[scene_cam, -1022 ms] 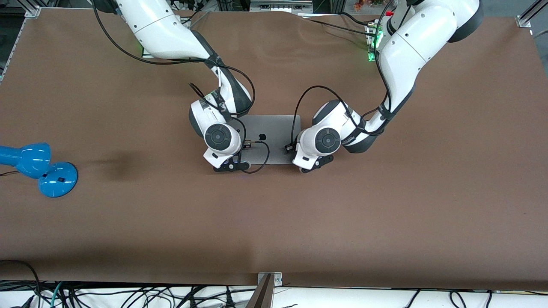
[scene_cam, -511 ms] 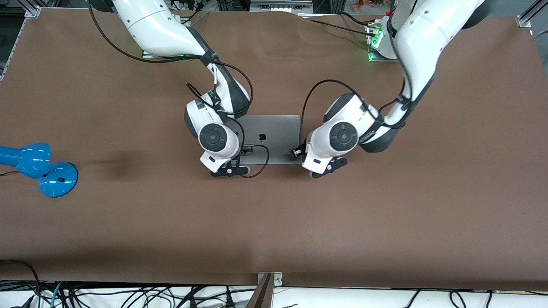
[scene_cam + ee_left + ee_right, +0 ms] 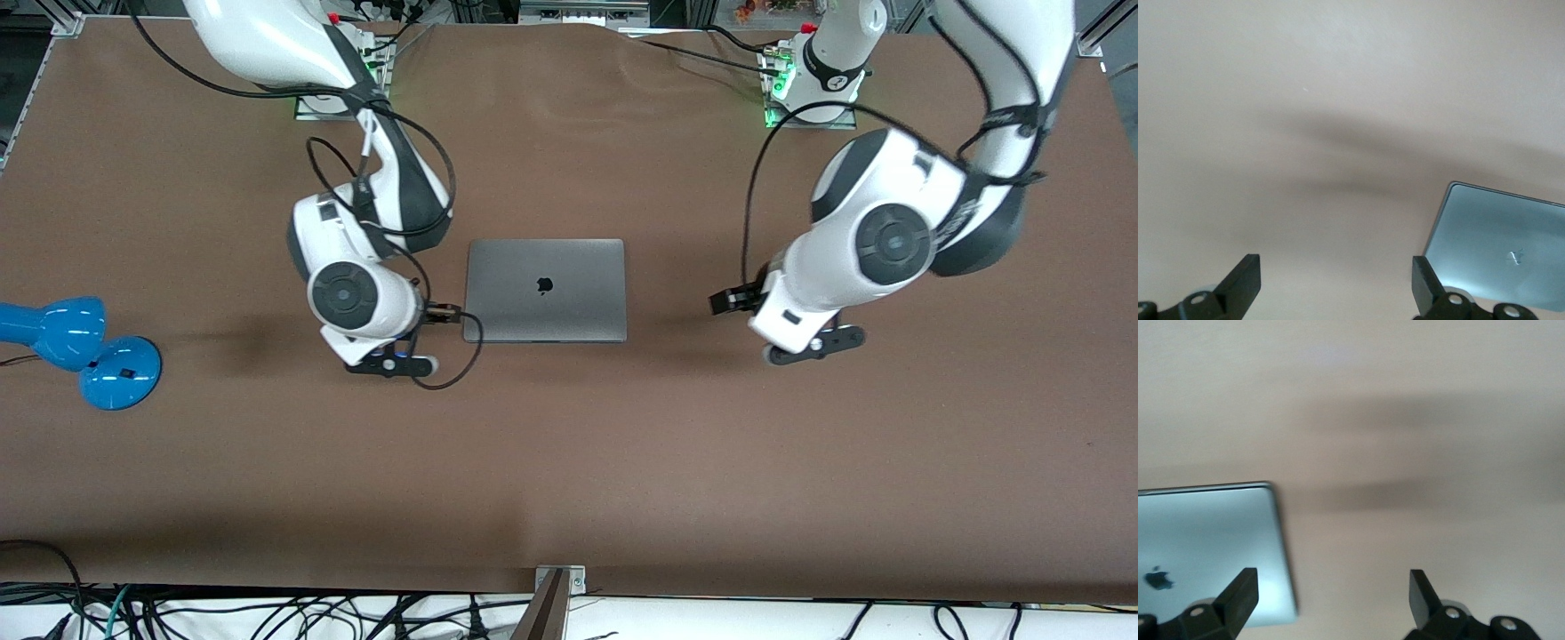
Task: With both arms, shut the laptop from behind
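The laptop [image 3: 545, 289] lies shut and flat on the brown table [image 3: 569, 480], grey lid up with the dark apple logo showing. Both arms hang over bare table beside it, one at each short side. The right arm's wrist [image 3: 360, 298] is toward the right arm's end, and my right gripper [image 3: 1331, 597] is open and empty, one finger [image 3: 1239, 592] over the lid's corner [image 3: 1211, 547]. The left arm's wrist [image 3: 876, 249] is farther off toward the left arm's end. My left gripper [image 3: 1336, 283] is open and empty, with the laptop's corner [image 3: 1501, 247] beside one finger [image 3: 1423, 280].
A blue desk lamp [image 3: 84, 347] lies at the table's edge toward the right arm's end. The two arm bases [image 3: 338, 93] [image 3: 813, 89] with green lights stand along the edge farthest from the front camera. Black cables loop off both wrists.
Both grippers opened and let go of the lid's corners. The arms swung apart, off the laptop, each toward its own end of the table. The laptop stayed shut and in place.
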Controlling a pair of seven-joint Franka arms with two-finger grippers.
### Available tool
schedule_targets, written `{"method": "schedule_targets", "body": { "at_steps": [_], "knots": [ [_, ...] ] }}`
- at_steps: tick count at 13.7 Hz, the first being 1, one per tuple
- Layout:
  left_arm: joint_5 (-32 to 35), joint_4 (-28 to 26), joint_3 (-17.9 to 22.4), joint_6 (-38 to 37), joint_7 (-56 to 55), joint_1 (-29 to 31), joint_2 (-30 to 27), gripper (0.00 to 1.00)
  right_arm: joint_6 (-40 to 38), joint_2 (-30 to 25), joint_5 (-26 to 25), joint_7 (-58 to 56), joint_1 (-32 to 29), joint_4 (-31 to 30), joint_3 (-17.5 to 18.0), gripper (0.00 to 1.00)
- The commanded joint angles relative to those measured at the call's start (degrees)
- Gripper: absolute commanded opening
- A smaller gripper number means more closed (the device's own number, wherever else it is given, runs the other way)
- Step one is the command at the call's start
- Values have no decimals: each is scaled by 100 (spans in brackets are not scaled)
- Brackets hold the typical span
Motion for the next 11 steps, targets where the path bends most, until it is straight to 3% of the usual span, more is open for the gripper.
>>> {"method": "schedule_targets", "body": {
  "at_steps": [1,3,7,9,11],
  "knots": [
    [113,-179,11,-417,855,306,-823,100,-381,-333,-29,-392,7,-64,-460,100],
    [95,-188,518,-796,1446,132,-1438,100,-514,-509,-20,-445,-1,-64,-794,100],
    [-502,-293,2214,-1464,2649,-633,-2415,100,-646,-790,-20,-926,-89,-56,-1164,100],
    [-503,-320,2358,-1763,2749,-730,-2627,100,-708,-922,-20,-1471,-351,-90,-1209,100],
    [-547,-827,2393,-1686,2749,-661,-2986,100,-699,-1168,-55,-1754,-720,-152,-1078,100]
  ]
}}
